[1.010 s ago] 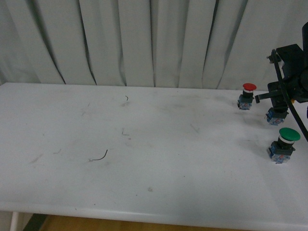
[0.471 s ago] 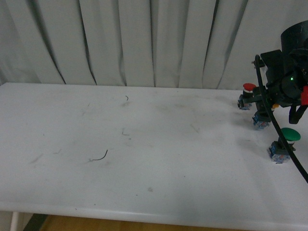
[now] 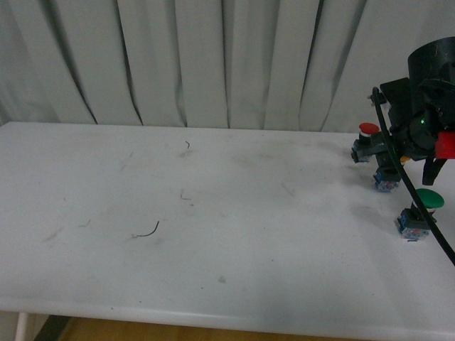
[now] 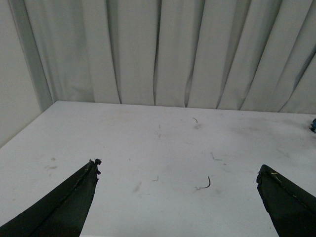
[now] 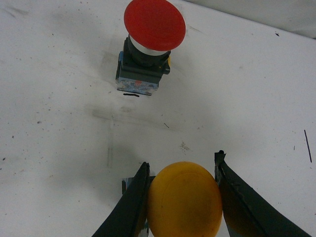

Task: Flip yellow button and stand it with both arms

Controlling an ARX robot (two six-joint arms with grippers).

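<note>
Right gripper (image 5: 181, 197): jaws closed on the yellow button (image 5: 184, 199), one finger on each side of the cap, cap facing the wrist camera. Whether the base still touches the table (image 3: 213, 234) I cannot tell.

Left gripper (image 4: 177, 197): jaws wide apart, nothing between them, over bare table well away from the work.

Step in hand, as I judge it: set the button down on its base and let it go. The cap is round and smooth, so I would keep the squeeze centred across its widest part and lower slowly; an off-centre pinch could let it squirt out.

Farther out, at 12 o'clock from the yellow cap in the right wrist view, the red button (image 5: 148, 44) stands upright, clear of my fingers.

Only the front view shows the green button (image 3: 421, 213), at 5 o'clock from the yellow button's blue base (image 3: 386, 181); there the arm hides the grip itself.
</note>
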